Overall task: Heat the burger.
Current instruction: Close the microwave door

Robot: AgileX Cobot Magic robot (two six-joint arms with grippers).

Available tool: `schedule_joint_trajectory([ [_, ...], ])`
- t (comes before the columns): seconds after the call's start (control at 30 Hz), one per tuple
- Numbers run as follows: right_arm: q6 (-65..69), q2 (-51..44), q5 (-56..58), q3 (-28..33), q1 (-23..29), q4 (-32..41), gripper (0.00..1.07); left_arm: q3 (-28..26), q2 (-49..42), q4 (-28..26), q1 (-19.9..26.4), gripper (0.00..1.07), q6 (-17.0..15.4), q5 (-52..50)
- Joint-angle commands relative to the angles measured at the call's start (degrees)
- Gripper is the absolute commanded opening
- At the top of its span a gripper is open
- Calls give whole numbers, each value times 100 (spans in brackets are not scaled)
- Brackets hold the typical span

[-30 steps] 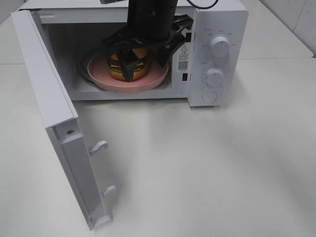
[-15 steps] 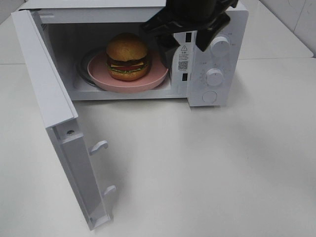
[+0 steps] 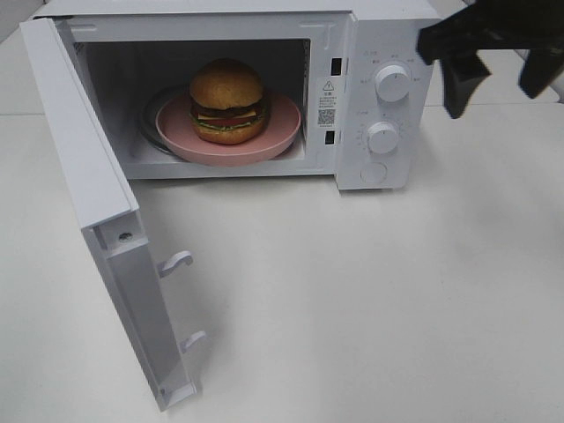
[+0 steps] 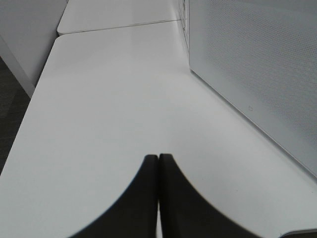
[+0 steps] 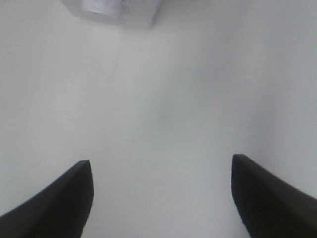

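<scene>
The burger (image 3: 227,101) sits on the pink plate (image 3: 278,132) inside the open microwave (image 3: 401,110).
Your right pincer (image 3: 496,104) hangs above the counter (image 3: 352,291) with its fingers wide apart and nothing between them, just beside the microwave on the side of the knobs (image 3: 392,82). The burger is well apart from it, beyond the knobs, in the cavity whose door (image 3: 88,176) stands swung open. Your left pincer (image 4: 158,157) has its fingers pressed together, empty, high over the counter.
</scene>
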Motion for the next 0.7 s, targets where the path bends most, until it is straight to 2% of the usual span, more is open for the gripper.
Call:
schedule_joint_trajectory([
  [0.03, 80, -458, 172, 424, -401, -149, 73, 23, -115, -52, -11, 0, 0, -86],
  [0.07, 80, -739, 172, 647, -584, -155, 73, 23, -115, -52, -11, 0, 0, -86],
  [0.17, 160, -1209, 172, 963, -699, -155, 73, 23, -115, -52, -11, 0, 0, -86],
  [0.4, 138, -2108, 172, 1587, -699, 218, 71, 23, -115, -52, -11, 0, 0, -86],
  [0.57, 115, -3031, 172, 2469, -699, 401, 68, 23, -115, -52, -11, 0, 0, -86],
  [0.7, 138, -3501, 172, 2934, -699, 407, 67, 23, -115, -52, -11, 0, 0, -86],
])
